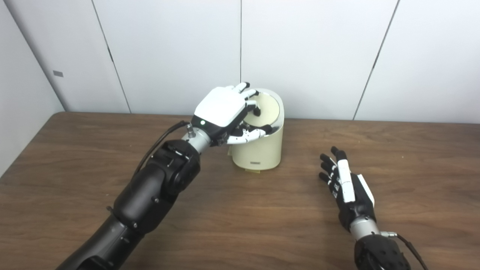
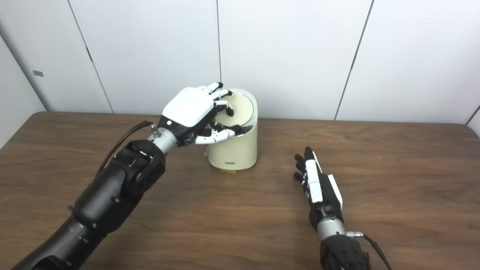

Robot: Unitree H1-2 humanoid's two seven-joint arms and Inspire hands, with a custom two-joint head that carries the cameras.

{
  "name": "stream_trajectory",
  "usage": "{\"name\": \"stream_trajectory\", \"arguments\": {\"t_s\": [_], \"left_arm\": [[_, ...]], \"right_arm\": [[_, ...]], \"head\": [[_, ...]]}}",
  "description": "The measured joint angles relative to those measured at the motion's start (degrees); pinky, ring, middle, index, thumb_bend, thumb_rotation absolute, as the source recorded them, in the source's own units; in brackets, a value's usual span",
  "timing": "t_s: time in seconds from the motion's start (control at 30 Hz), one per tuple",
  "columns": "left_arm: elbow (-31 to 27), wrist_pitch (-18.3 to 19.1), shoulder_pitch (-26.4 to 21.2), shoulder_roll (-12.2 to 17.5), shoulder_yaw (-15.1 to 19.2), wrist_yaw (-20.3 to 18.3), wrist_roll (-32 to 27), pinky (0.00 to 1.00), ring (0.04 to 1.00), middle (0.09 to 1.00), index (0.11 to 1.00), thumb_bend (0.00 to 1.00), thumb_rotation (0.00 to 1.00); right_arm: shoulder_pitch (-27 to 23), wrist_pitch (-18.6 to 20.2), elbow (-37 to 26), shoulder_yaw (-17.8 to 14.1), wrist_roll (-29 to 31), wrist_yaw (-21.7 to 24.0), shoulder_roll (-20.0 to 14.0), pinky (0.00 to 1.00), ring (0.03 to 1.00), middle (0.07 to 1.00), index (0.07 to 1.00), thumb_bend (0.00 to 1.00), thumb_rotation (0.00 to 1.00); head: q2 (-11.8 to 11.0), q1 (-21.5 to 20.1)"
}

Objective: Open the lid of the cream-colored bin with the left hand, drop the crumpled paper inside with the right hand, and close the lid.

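L hand [image 1: 225, 108] is draped over the lid [image 1: 267, 108] of the cream bin [image 1: 258, 148] at bench [image 1: 240, 225] rear, fingers curled loosely, nothing clamped. R hand [image 1: 347, 185] is held up empty w/ fingers spread, near the bin; no crumpled paper is seen. Risk: light bin could be tipped or shoved if lid is pressed off-centre.

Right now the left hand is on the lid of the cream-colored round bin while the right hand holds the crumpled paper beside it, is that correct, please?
Not quite: the right hand is open and holds nothing, as the left eye view shows, and no paper is visible. The left hand is on the lid of the cream-colored round bin.
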Motion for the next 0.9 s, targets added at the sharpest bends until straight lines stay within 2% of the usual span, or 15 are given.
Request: {"name": "stream_trajectory", "arguments": {"t_s": [0.2, 0.4, 0.5, 0.57, 0.67, 0.73, 0.8, 0.9], "left_arm": [[0.15, 0.0, -0.61, 0.84, -3.11, 0.11, 6.38, 0.95, 0.983, 0.94, 0.689, 0.58, 1.0], [0.08, -0.01, 0.12, 0.83, -3.02, 1.13, 7.53, 0.92, 0.957, 0.916, 0.696, 0.57, 1.0], [-1.56, -0.02, 2.98, 0.45, 0.27, 2.63, 3.66, 0.88, 0.913, 0.872, 0.712, 0.53, 1.0], [-2.97, 0.3, 5.24, -0.31, 2.56, 4.23, 1.51, 0.85, 0.889, 0.84, 0.724, 0.47, 0.89], [-5.26, 1.37, 8.87, -2.06, 5.13, 5.57, -0.04, 0.82, 0.874, 0.828, 0.747, 0.44, 0.8], [-7.25, 1.85, 11.16, -3.41, 7.66, 5.64, -2.78, 0.81, 0.87, 0.844, 0.805, 0.43, 0.81], [-10.14, 2.56, 13.43, -5.03, 11.58, 5.77, -8.13, 0.78, 0.864, 0.869, 0.866, 0.41, 0.72], [-14.84, 5.09, 15.99, -8.05, 17.92, 5.8, -17.63, 0.77, 0.861, 0.849, 0.898, 0.43, 0.69]], "right_arm": [[0.32, 1.21, -1.06, -0.1, 0.03, 0.32, 0.05, 0.92, 0.953, 0.937, 1.0, 0.62, 1.0], [0.35, 1.38, -1.56, -0.36, 0.08, 0.62, 0.02, 0.94, 0.959, 0.938, 1.0, 0.65, 1.0], [0.37, 1.38, -1.54, -0.47, 0.15, 0.71, 0.05, 0.94, 0.956, 0.934, 1.0, 0.64, 1.0], [0.36, 1.38, -1.52, -0.71, 0.23, 0.71, 0.04, 0.93, 0.943, 0.934, 1.0, 0.65, 1.0], [0.39, 1.36, -1.48, -0.94, 0.44, 0.8, -0.03, 0.92, 0.923, 0.919, 1.0, 0.65, 1.0], [0.43, 1.34, -1.46, -0.91, 0.46, 1.07, -0.24, 0.9, 0.914, 0.912, 1.0, 0.65, 1.0], [0.49, 1.33, -1.46, -0.87, 0.6, 1.44, -0.47, 0.89, 0.906, 0.908, 1.0, 0.64, 1.0], [0.67, 1.33, -1.46, -0.88, 0.61, 1.83, -0.72, 0.88, 0.912, 0.913, 1.0, 0.63, 1.0]], "head": [[0.62, -0.09], [0.7, 0.0], [0.62, 0.0], [0.18, 0.35], [-0.35, 0.62], [-0.53, 0.7], [-0.96, 0.7], [-2.1, 0.7]]}}
